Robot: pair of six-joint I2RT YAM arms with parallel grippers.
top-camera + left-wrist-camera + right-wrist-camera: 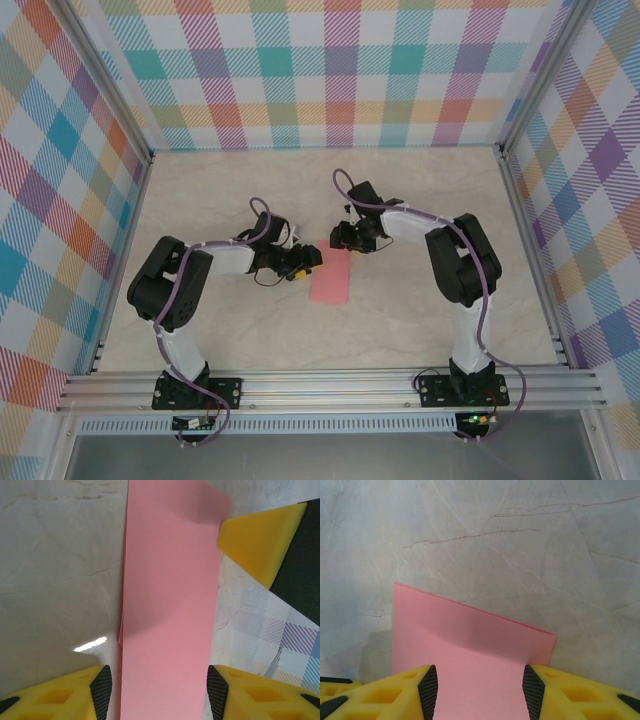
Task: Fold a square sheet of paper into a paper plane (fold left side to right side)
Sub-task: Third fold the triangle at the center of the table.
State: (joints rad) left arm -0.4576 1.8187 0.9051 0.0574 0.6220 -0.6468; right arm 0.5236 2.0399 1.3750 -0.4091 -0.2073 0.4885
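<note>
Straddling the folded square sheet of paper [331, 278], my left gripper [160, 682] and right gripper [480, 680] stand with jaws parted, grasping nothing, probably to flatten the crease.

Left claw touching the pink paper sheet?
Cannot tell. Left wrist view: the left claw straddles the thin salmon-pink folded paper sheet, one edge meeting a black pad in the image, but height above it is unreadable.

One pink sheet of paper [331, 277], two robot arms [215, 258] [420, 225], one table [400, 330].
</note>
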